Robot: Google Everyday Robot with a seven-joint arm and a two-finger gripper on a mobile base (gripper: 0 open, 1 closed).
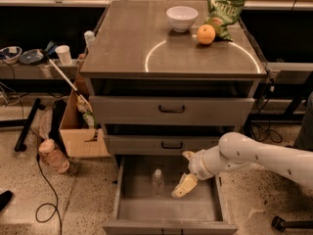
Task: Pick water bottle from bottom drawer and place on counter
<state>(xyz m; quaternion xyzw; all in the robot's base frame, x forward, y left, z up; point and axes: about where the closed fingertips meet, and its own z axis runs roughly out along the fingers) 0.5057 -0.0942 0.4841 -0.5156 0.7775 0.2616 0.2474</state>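
A small clear water bottle (157,180) with a white cap stands upright in the pulled-out bottom drawer (128,208), left of its middle. My gripper (185,171) hangs over the drawer's right half, just right of the bottle and apart from it. It is open, with one tan finger (184,185) low and the other up near the middle drawer's front. The white arm (259,156) comes in from the right. The counter (146,38) above carries a bright circular arc.
On the counter sit a white bowl (181,17), an orange (206,34) and a green chip bag (224,12). The two upper drawers are shut. A cardboard box (78,131), a pinkish bottle (53,155) and cables lie on the floor at left.
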